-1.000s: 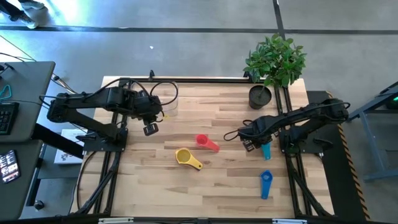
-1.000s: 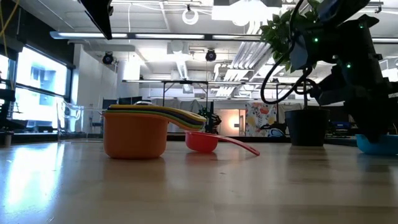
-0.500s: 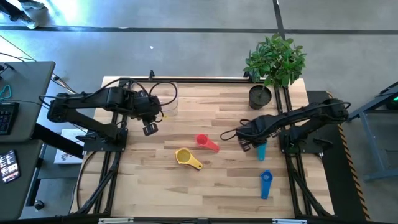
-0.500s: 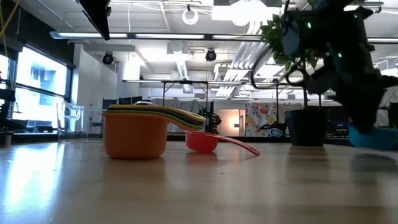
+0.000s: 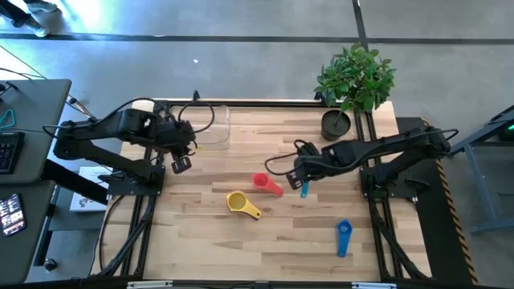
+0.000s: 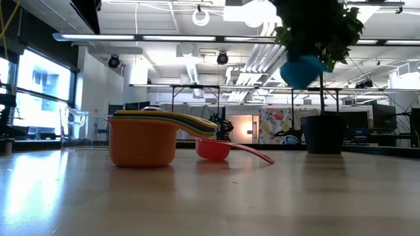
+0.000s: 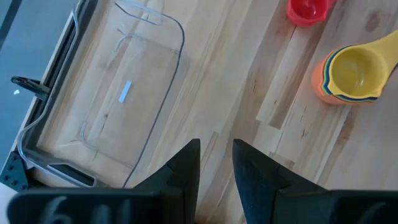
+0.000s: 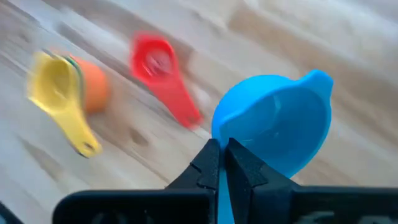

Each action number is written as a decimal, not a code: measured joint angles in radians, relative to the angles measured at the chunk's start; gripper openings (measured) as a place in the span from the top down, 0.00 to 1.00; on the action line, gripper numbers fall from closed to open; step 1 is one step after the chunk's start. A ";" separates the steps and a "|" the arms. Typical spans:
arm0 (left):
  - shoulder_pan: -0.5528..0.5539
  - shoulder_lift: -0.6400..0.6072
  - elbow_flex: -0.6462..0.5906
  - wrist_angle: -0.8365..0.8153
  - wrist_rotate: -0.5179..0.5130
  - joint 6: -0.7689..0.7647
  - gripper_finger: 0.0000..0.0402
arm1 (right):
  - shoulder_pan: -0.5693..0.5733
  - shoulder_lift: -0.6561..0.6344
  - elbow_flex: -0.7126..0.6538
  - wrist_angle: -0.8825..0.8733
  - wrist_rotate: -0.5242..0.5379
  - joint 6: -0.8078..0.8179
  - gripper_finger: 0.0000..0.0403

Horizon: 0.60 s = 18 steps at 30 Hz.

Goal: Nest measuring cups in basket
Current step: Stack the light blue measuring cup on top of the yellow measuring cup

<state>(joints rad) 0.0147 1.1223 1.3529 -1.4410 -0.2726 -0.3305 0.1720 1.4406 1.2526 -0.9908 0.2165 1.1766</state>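
A teal measuring cup (image 8: 273, 134) is up in the air in my right gripper (image 8: 221, 146), which is shut on it over the table's middle (image 5: 302, 178). In the low view the cup's bowl (image 6: 302, 69) hangs high above the wood. A nested stack with orange outermost and yellow on top (image 5: 237, 201) stands on its base, and a red cup (image 5: 261, 181) stands beside it. A blue cup (image 5: 343, 237) lies near the right front. The clear basket (image 5: 210, 128) sits at the far left. My left gripper (image 5: 180, 164) hovers near it, narrowly open and holding nothing. My right gripper pinches the teal cup's flat handle (image 8: 222, 177) between its two fingers, which lie along the handle. The bowl (image 8: 273, 134) sticks out past the fingertips with its mouth showing to the wrist camera. The cup is lifted clear of the table.
A dark plant pot (image 5: 337, 124) with a leafy plant stands at the far right corner. Black cables loop near both arms. Bare wood lies between the basket (image 7: 124, 93) and the stack (image 7: 351, 74), and along the near edge.
My right gripper has lifted the teal cup off the table near the right side and carried it up and toward the table's left, close to the red cup. My left gripper has drawn back a little toward the left edge, uncovering more of the basket.
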 joint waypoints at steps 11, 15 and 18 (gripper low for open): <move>0.000 -0.102 0.000 -0.011 0.000 0.000 0.79 | -0.003 0.000 0.137 0.182 0.162 -0.179 1.00; 0.000 -0.128 0.000 -0.011 0.000 0.010 0.79 | -0.003 0.000 0.147 0.313 0.196 -0.265 1.00; 0.000 -0.141 0.000 -0.011 0.000 0.010 0.79 | -0.003 0.000 0.148 0.403 0.201 -0.325 1.00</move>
<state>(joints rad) 0.0143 0.9810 1.3529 -1.4517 -0.2726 -0.3206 0.1692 1.4410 1.4002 -0.5880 0.4175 0.8515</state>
